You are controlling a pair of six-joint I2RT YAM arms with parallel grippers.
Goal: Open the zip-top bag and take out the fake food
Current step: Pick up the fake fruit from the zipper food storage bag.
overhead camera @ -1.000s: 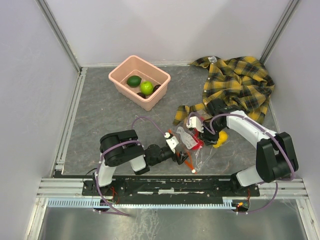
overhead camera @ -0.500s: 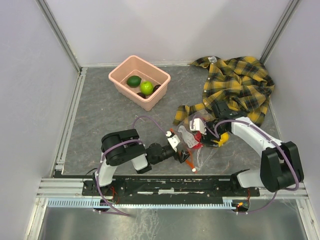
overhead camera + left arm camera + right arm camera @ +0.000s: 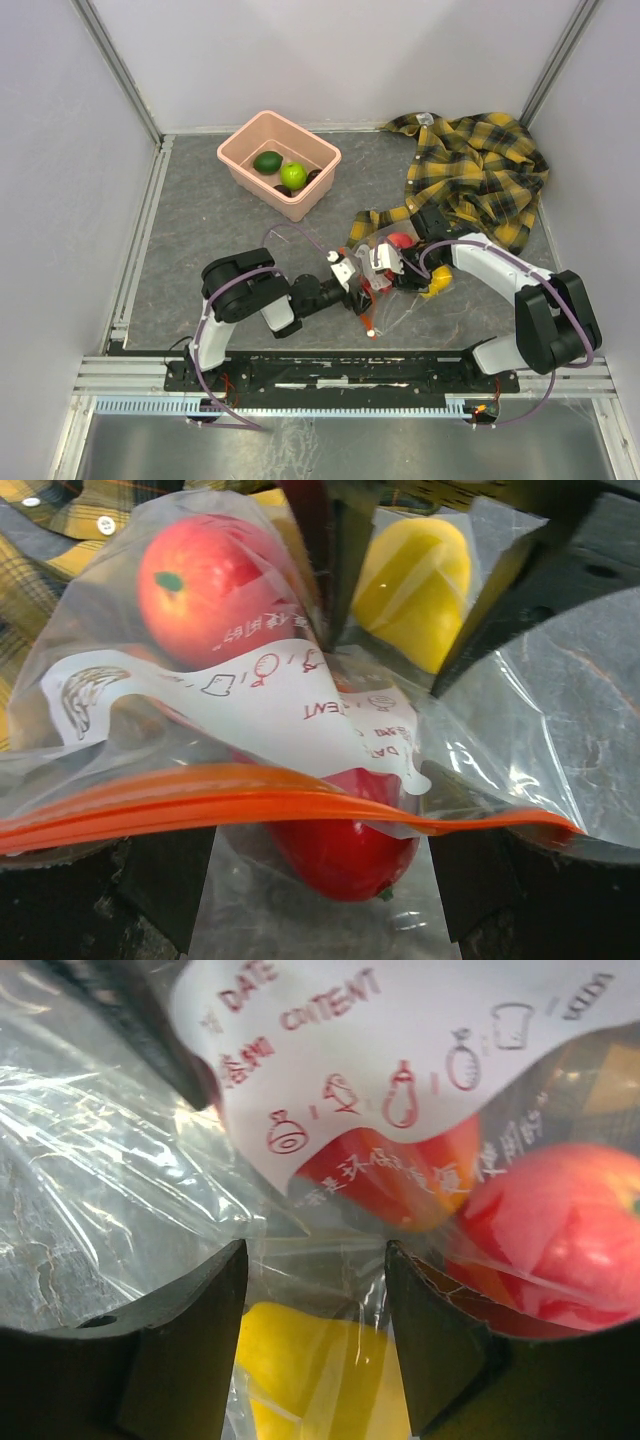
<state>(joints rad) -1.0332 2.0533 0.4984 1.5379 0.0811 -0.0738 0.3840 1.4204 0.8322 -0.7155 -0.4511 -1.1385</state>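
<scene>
Bulging zip-top bag (image 3: 300, 720) with fake food (image 3: 200, 590)

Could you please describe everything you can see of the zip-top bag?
The zip-top bag is clear, crinkly plastic with an orange zip strip along one edge and a white label panel printed in red. It lies crumpled on the grey table near the front edge, between the left gripper and the right gripper, with film between the open jaws of each. Red fruits and a yellow one show through the film. Whether the zip is open cannot be told.
</scene>
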